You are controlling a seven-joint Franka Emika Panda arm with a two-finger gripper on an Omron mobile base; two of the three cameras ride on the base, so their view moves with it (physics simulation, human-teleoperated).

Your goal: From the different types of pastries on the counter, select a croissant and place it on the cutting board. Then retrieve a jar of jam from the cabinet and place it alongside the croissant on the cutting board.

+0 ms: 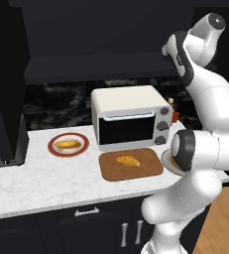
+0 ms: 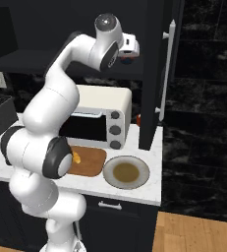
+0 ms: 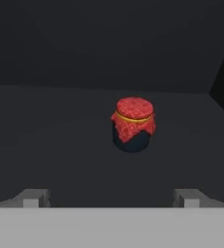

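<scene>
The small ridged golden-orange croissant (image 1: 128, 160) lies near the middle of the flat brown wooden cutting board (image 1: 111, 171), which sits on the white marble-look counter (image 1: 46, 181) just in front of the cream toaster oven (image 1: 128, 116). In the right base view the robot's own body hides most of the board, and just a sliver of the croissant peeks past it. Left of the board, a smoother oblong golden pastry (image 1: 68, 144) rests on a red-rimmed round plate (image 1: 52, 148). To the board's right stands a pale round plate with a brownish centre (image 2: 126, 172), largely covered by the arm in the left base view.

The arm reaches up into the matte black cabinet (image 1: 101, 67). In the hand view the squat dark jar of jam with a red checked cloth cover (image 3: 133, 124) stands upright on the dim shelf, ahead of the gripper (image 3: 111, 197). Its fingertips (image 3: 33, 198) are spread wide, well apart from the jar and holding nothing.
</scene>
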